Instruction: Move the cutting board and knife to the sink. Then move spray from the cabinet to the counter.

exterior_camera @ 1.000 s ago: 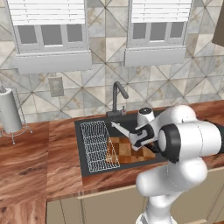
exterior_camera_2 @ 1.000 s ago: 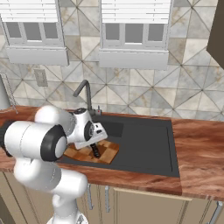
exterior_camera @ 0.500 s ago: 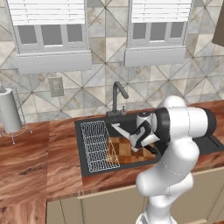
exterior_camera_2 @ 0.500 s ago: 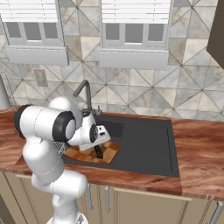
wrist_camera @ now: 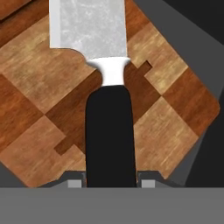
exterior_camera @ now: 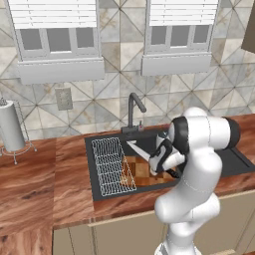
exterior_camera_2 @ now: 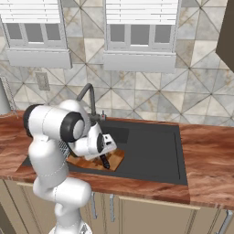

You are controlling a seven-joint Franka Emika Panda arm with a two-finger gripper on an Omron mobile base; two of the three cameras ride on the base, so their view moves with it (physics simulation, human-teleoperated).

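In the hand view, the knife (wrist_camera: 108,127) runs up from between my fingertips (wrist_camera: 75,183), black handle first, then the silver blade. My gripper (wrist_camera: 108,181) is shut on that handle. Under it lies the chequered cutting board (wrist_camera: 175,109) on the dark sink floor. The left base view has the board (exterior_camera: 142,172) inside the sink (exterior_camera: 89,149), and the knife blade (exterior_camera: 136,149) points up and left from my gripper (exterior_camera: 167,167). From the right base view, the gripper (exterior_camera_2: 104,154) hangs over the board (exterior_camera_2: 116,157), and the sink basin (exterior_camera_2: 151,151) lies to the right. I cannot tell whether the knife touches the board.
A wire rack (exterior_camera: 112,164) fills the sink's left part. The dark faucet (exterior_camera: 133,107) stands behind the basin. A paper towel holder (exterior_camera: 10,127) is at the far left of the reddish-brown counter (exterior_camera: 35,184). A tiled wall with windows rises behind.
My arm's big upper links have swung up and back from in front of the sink. The hand has stayed over the board with the knife still gripped.
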